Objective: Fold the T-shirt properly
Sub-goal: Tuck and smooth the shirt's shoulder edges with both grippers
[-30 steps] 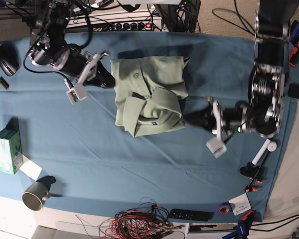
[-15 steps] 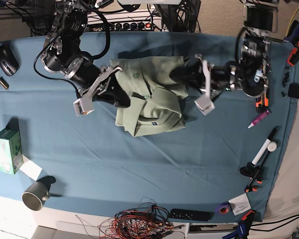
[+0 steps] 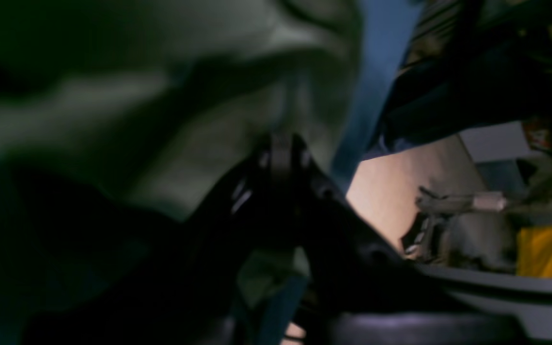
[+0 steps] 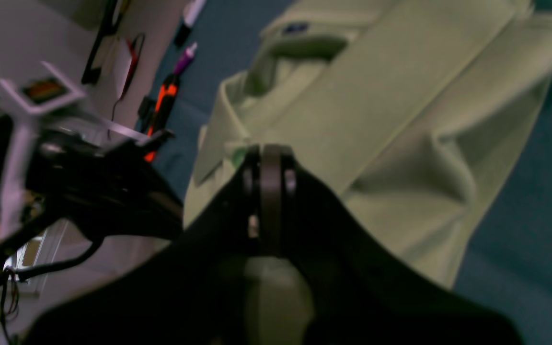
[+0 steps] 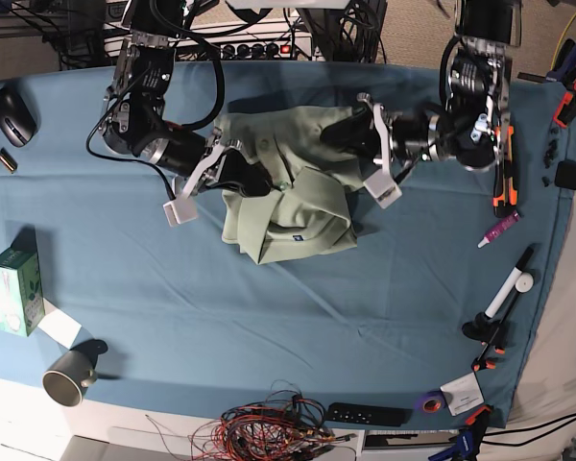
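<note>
Now both your arms have swung in from the sides onto the shirt point(image 5: 288, 182), lying part-folded mid-counter point(image 5: 269, 327). Left gripper point(image 5: 328, 137) and right gripper point(image 5: 259, 182) are clenched above it, seemingly pinching nothing, so tidying looks next. Its dark label point(image 5: 295, 231) is unreadable.

We reach both arms inward, nearly level, toward each other. Our right gripper point(image 4: 266, 158) has its jaws pressed together. Our left gripper point(image 3: 283, 148) is likewise closed, tips pointing at the right one.
</note>
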